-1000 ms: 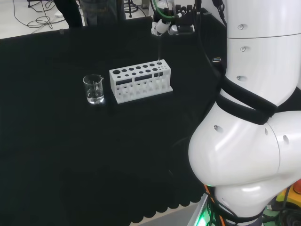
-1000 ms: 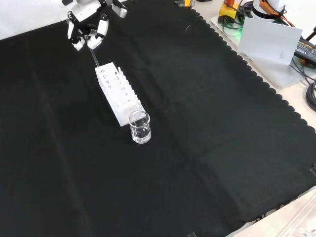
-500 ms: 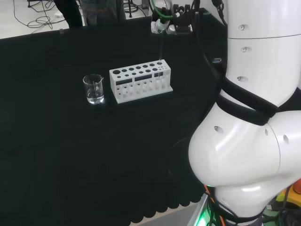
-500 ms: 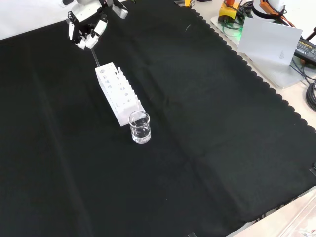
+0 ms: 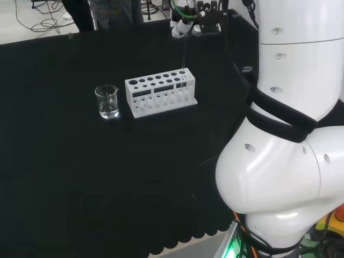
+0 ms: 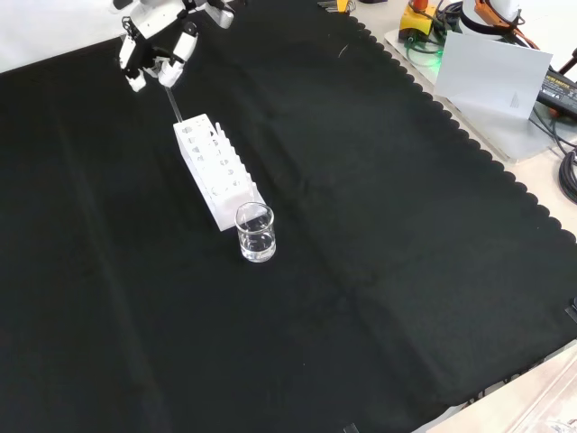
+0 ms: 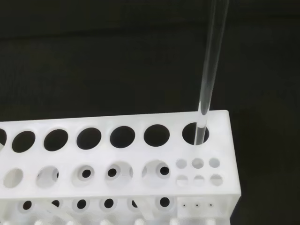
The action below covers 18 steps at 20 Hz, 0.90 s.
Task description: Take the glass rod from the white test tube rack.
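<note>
My hand (image 6: 155, 50) grasps the upper end of the glass rod (image 7: 210, 75), fingers curled around it. The rod hangs nearly upright below my hand, and its lower end sits in the end hole of the white rack (image 5: 160, 94). In the head view my hand (image 5: 189, 24) is at 12 o'clock from that end of the rack, the rod (image 5: 183, 54) a faint line between them. In the front view the rod (image 6: 176, 102) slants from my hand toward 5 o'clock down to the far end of the rack (image 6: 216, 171).

The rack stands on black cloth (image 6: 361, 234). A small glass beaker (image 6: 255, 232) stands just beside the rack's near end in the front view; in the head view the beaker (image 5: 108, 101) lies at 9 o'clock from the rack. Pale floor and cables (image 5: 37, 21) show beyond the cloth in the head view, and a grey panel (image 6: 491, 77) on a bench shows at 2 o'clock in the front view.

The wrist view shows the rod passing down through the hole, its tip hidden below the rack's top face (image 7: 117, 140); whether the rod touches the rim I cannot tell. The beaker holds a little clear liquid in the head view.
</note>
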Available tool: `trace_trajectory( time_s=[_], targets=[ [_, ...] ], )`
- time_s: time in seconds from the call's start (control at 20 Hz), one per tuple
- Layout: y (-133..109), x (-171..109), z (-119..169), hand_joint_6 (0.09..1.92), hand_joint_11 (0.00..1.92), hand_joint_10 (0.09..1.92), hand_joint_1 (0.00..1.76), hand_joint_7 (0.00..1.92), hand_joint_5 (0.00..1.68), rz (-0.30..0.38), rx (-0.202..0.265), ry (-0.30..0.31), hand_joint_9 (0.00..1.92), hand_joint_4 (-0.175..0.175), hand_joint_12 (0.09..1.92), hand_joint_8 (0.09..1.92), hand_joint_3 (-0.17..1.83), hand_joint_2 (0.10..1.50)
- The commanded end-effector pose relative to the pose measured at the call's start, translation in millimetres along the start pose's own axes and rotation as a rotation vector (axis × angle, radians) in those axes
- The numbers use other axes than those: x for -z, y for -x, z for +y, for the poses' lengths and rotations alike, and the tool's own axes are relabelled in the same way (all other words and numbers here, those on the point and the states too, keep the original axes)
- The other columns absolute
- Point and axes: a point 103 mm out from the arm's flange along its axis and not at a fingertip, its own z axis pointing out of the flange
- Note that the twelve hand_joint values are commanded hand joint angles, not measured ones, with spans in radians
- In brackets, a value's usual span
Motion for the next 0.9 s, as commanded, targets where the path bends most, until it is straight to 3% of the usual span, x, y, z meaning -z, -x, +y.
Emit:
trace_trajectory(
  time_s=[0.05,0.35,0.55,0.9],
  targets=[
    [8.1,1.9,-4.4,0.86,1.24,0.59,0.99,0.55,0.50,0.010,-0.002,-0.027,1.01,0.001,1.02,0.80,-0.17,1.08],
    [12.2,-0.8,-10.0,0.84,1.21,0.62,0.99,0.53,0.49,-0.010,-0.018,-0.045,0.97,0.011,1.04,0.78,-0.17,1.07],
    [11.5,-2.1,-12.1,0.82,1.27,0.58,0.99,0.54,0.50,-0.018,-0.013,-0.048,1.09,0.004,1.00,0.78,-0.17,1.07],
    [10.7,-8.1,-8.6,0.79,1.60,0.44,1.05,0.60,0.59,-0.028,-0.010,-0.055,1.40,-0.071,0.70,0.79,-0.17,1.08]
  ],
)
